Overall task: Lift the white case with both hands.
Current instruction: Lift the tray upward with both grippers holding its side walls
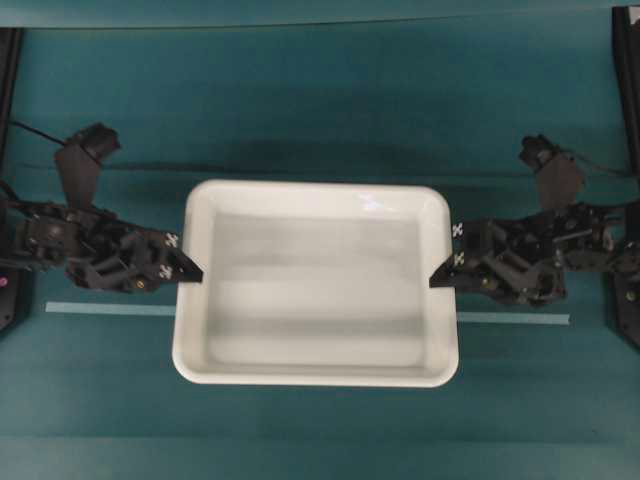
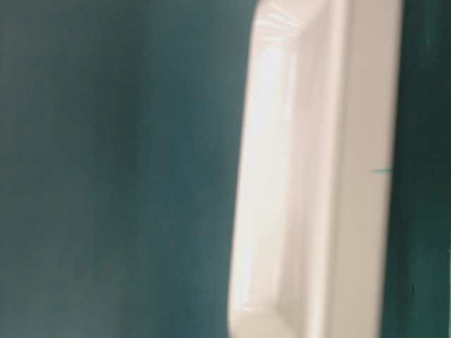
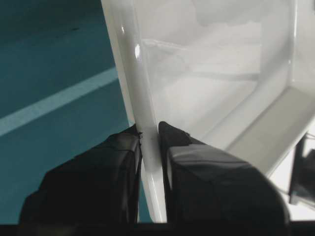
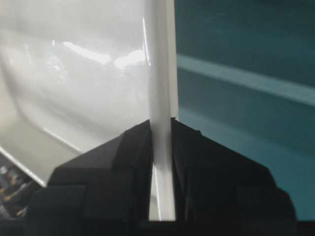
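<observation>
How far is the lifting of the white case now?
Done: the left end effector and right end effector each clamp a rim of the white case. In hand: the case seems raised above the tape strip. Left: possibly more height.

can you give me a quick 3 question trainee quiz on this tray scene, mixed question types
1. True or false: both grippers are shut on the rim of the white case.
2. Which side of the case does the left gripper clamp in the overhead view? A) near long side B) left short side C) far long side
3. Fill in: the pale tape strip runs across the table and passes under the ____.

Key
1. True; the right gripper pinches the rim too.
2. B
3. case
</observation>
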Robot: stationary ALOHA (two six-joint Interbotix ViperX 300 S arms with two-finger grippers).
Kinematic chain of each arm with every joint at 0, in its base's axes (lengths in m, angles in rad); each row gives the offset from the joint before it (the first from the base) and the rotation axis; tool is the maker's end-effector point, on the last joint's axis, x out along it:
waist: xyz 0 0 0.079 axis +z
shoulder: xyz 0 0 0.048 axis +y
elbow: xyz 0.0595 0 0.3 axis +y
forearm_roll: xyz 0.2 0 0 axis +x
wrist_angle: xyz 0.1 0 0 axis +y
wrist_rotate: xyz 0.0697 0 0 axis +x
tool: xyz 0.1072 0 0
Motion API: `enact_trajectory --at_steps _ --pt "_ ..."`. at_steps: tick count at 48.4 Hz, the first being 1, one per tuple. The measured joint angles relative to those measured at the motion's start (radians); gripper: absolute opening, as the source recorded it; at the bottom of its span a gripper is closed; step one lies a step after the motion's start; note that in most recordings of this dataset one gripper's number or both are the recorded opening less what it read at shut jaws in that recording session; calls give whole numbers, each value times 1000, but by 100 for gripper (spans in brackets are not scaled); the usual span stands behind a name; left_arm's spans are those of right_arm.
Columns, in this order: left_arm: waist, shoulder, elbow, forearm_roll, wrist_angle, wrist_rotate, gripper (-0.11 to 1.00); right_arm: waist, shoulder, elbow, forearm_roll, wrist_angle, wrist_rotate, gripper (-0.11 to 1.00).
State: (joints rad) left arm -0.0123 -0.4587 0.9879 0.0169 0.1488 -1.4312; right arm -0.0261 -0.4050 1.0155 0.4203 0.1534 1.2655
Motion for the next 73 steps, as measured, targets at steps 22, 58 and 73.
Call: enact_trajectory --at_steps 22,58,73 --pt "5 -130 -87 2 155 -2 9 -34 -140 -144 -6 227 8 11" --pt "14 -183 -508 3 575 -5 9 -60 -290 -491 -184 604 241 11" --pt "49 -169 -698 3 678 -2 9 -60 -279 -644 -198 667 253 11"
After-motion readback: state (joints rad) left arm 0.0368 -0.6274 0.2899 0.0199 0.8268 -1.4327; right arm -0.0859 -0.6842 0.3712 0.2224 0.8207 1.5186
